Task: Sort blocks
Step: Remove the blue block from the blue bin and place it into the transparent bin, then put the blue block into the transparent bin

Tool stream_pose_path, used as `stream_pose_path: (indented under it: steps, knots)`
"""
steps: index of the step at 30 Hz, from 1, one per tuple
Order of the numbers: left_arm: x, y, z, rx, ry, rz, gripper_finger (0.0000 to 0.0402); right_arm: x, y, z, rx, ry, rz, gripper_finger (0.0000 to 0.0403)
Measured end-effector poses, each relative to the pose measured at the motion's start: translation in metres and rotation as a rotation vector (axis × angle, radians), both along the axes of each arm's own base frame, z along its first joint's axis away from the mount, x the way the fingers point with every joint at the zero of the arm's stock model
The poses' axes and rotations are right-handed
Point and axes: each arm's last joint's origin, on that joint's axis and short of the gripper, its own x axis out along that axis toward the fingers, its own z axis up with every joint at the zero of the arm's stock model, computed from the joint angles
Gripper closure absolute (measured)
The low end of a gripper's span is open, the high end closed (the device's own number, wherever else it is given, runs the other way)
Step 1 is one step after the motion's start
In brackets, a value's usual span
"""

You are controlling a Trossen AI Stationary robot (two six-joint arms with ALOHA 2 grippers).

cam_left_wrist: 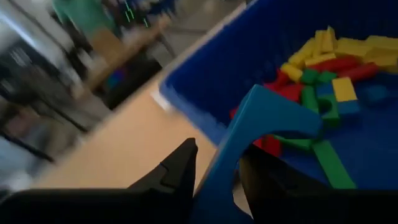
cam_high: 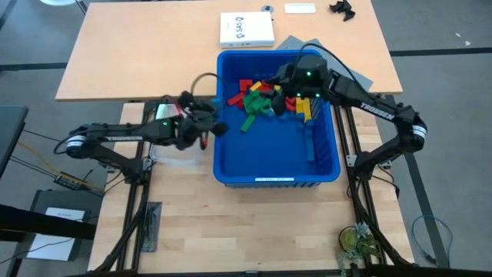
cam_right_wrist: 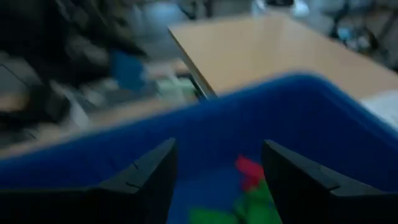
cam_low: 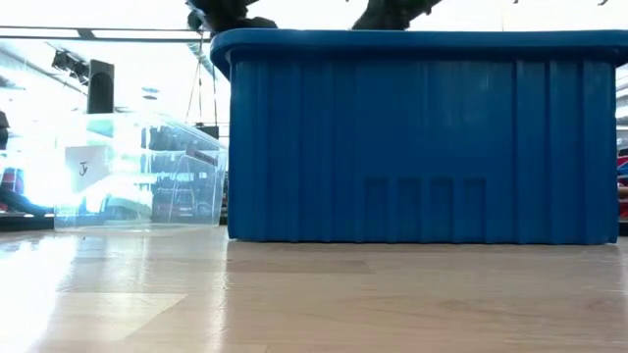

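A pale wooden worktop (cam_high: 231, 223) stands on a grey floor (cam_high: 446, 92), with a second light wood table (cam_high: 138, 54) pushed against its far edge. On that table lie a white box (cam_high: 247, 30) and a white card (cam_high: 300, 8). Beyond, the room is strongly backlit, seemingly by windows; a dark speaker-like box (cam_low: 99, 86) stands there.

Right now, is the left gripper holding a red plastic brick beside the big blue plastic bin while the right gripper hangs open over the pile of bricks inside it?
Not quite: the left gripper holds a blue plastic brick, not a red one, as the left wrist view shows. The rest stands: it is beside the big blue plastic bin, and the right gripper hangs open over the pile of bricks.
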Motion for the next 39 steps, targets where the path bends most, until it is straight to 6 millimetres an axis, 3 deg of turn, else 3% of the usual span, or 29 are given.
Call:
stream_pose_path:
  steps: [6, 13, 17, 28, 36, 39]
  knots:
    - [-0.048, 0.009, 0.001, -0.262, -0.059, 0.051, 0.0280, 0.001, -0.023, -0.028, 0.070, 0.159, -0.059, 0.0174]
    - [-0.069, 0.010, -0.006, -0.485, -0.045, 0.079, 0.0278, 0.018, -0.051, -0.073, 0.151, 0.326, -0.083, 0.0174]
    - [-0.073, 0.011, -0.010, -0.557, -0.046, 0.108, 0.0256, 0.025, -0.063, -0.099, 0.189, 0.416, -0.091, 0.0172]
    - [-0.072, 0.012, -0.010, -0.583, -0.080, 0.112, 0.0135, 0.034, -0.087, -0.162, 0.362, 0.604, -0.204, 0.0121]
    - [-0.071, 0.012, -0.010, -0.575, -0.088, 0.109, 0.0126, 0.045, -0.100, -0.209, 0.422, 0.691, -0.234, 0.0151]
    - [-0.071, 0.012, -0.010, -0.574, -0.086, 0.110, 0.0127, 0.048, -0.102, -0.215, 0.427, 0.696, -0.233, 0.0168]
